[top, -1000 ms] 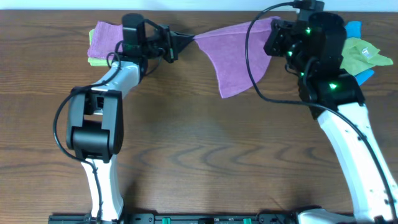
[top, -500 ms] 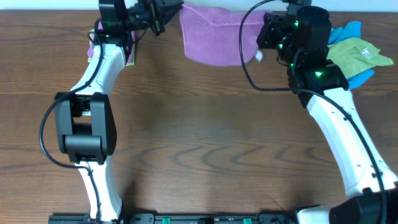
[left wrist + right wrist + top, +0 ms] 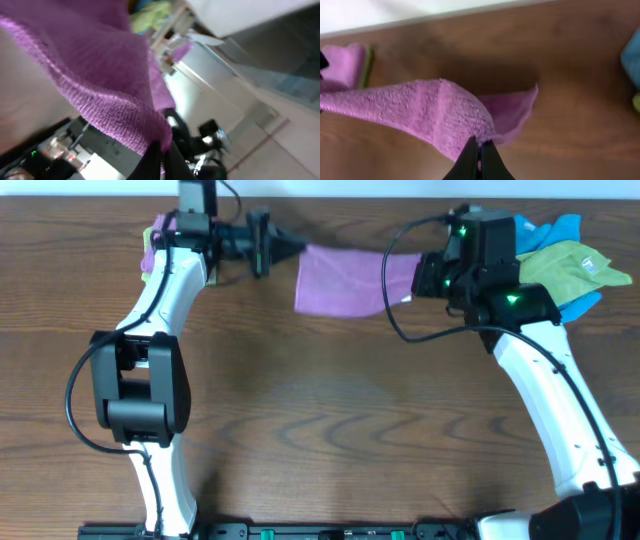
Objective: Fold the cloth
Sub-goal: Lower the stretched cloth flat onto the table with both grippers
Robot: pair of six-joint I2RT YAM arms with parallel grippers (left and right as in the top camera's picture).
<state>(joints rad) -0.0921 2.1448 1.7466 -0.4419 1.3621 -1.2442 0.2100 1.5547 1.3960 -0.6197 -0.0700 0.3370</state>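
Cloth [image 3: 340,280] shifted nearer, pinched by left gripper [image 3: 296,251] and right gripper [image 3: 414,281]

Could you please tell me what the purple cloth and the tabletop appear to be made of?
The purple cloth: probably terry microfibre, matte. The right wrist view shows a fuzzy, looped pile, and the fabric sags softly where it hangs. The tabletop: wood or a wood-look laminate, brown with visible grain lines and a low sheen. The pictures do not settle which of the two it is.

The cloth [image 3: 340,278] along the far edge of the tabletop [image 3: 330,410]
It spans between left gripper [image 3: 296,251] and right gripper [image 3: 414,281]; folded stack [image 3: 150,256] far-left corner, loose pile [image 3: 575,265] far-right.
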